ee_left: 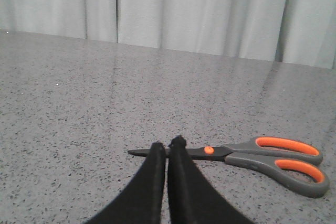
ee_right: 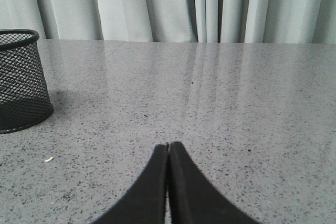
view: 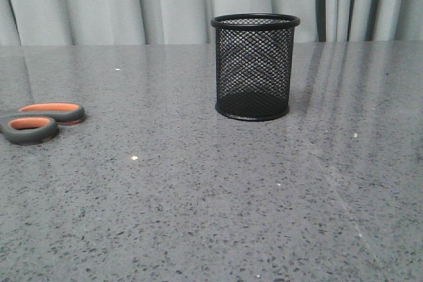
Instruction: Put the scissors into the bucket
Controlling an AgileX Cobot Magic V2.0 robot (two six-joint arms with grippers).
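The scissors [view: 39,122] lie flat at the table's far left edge in the front view; only their grey, orange-lined handles show there. In the left wrist view the whole scissors [ee_left: 247,156] lie flat on the table, blades closed. My left gripper [ee_left: 168,145] is shut and empty, and its tips cover part of the blades from this view. The black mesh bucket [view: 254,67] stands upright and empty at the table's middle back. It also shows in the right wrist view [ee_right: 18,80]. My right gripper [ee_right: 168,145] is shut and empty over bare table, apart from the bucket.
The grey speckled table [view: 211,216] ends at a pale curtain [view: 172,1] at the back. A few small white specks [view: 134,158] lie on the surface. Neither arm shows in the front view.
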